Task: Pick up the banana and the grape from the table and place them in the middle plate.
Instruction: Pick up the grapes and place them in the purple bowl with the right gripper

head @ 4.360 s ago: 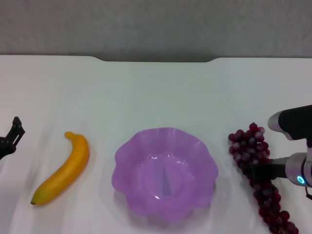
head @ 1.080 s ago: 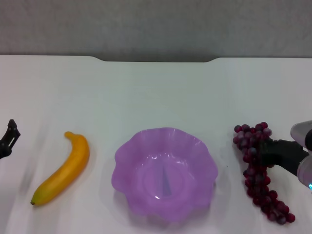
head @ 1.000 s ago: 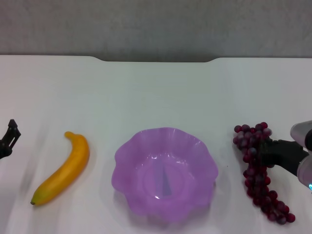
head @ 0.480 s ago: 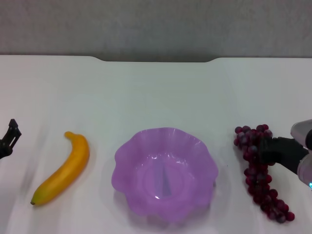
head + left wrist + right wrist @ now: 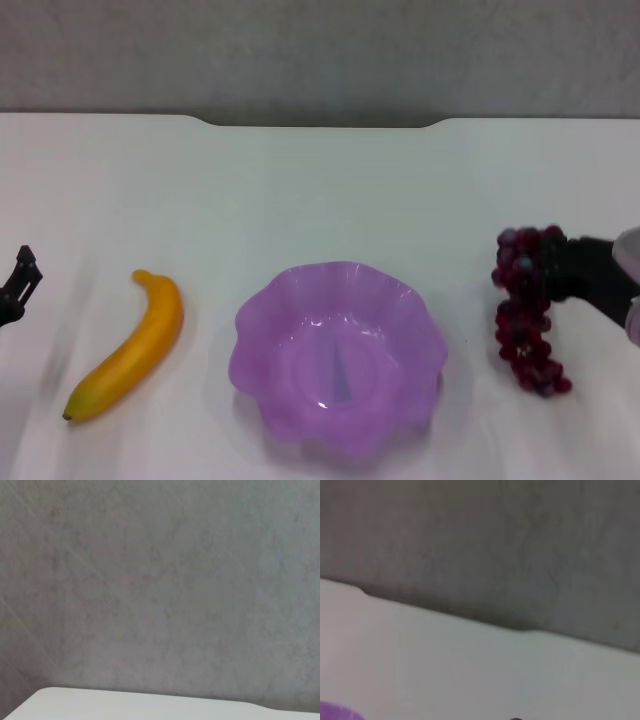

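The grape [image 5: 525,320], a dark red-purple bunch, hangs from my right gripper [image 5: 556,268], which is shut on its top end, to the right of the middle plate [image 5: 255,310]. The translucent purple plate with a wavy rim stands empty at the front centre of the white table [image 5: 320,190]. A corner of the plate also shows in the right wrist view [image 5: 332,714]. The yellow banana [image 5: 130,345] lies on the table left of the plate. My left gripper [image 5: 18,285] sits at the far left edge, apart from the banana.
The table's far edge has a shallow notch [image 5: 320,122] with a grey wall [image 5: 320,50] behind it. The left wrist view shows only that wall [image 5: 160,580] and a strip of table [image 5: 100,705].
My right gripper has lifted the grape bunch; it now hangs shorter and higher, its lower end drawn up off the table. The banana, plate and left gripper have not moved.
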{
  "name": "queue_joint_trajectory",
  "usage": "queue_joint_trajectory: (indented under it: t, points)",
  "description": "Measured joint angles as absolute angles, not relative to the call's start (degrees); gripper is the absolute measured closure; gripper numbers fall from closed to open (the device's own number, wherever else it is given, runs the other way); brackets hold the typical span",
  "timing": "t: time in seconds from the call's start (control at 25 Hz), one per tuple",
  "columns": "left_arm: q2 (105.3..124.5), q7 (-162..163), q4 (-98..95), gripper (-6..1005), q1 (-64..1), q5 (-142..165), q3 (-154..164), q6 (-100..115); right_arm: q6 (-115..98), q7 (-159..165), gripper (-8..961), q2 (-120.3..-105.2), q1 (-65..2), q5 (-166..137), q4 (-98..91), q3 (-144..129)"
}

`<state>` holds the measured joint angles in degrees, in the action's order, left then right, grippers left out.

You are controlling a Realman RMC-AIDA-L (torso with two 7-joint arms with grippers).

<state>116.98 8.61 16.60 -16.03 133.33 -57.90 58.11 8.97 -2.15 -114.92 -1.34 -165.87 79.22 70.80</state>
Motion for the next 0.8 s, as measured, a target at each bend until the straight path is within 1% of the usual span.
queue_joint_trajectory:
  t: [0.28,0.68,0.8]
  points:
    - [116.98,8.6,16.6,107,-16.0,133.3,-58.1,58.0,9.5,-7.5,909,-114.85,0.8,-165.8,88.3,70.9]
    - [116.98,8.6,16.6,107,-16.5,133.4,-57.9,57.7,13.0,-7.9,911,-114.73,-4.8,-165.5,93.6,65.7]
    - [116.98,8.6,16.6,107,-16.9,133.6,-57.7,57.7,13.8,-7.7,912,-114.72,-5.6,-165.4,95.0,64.2]
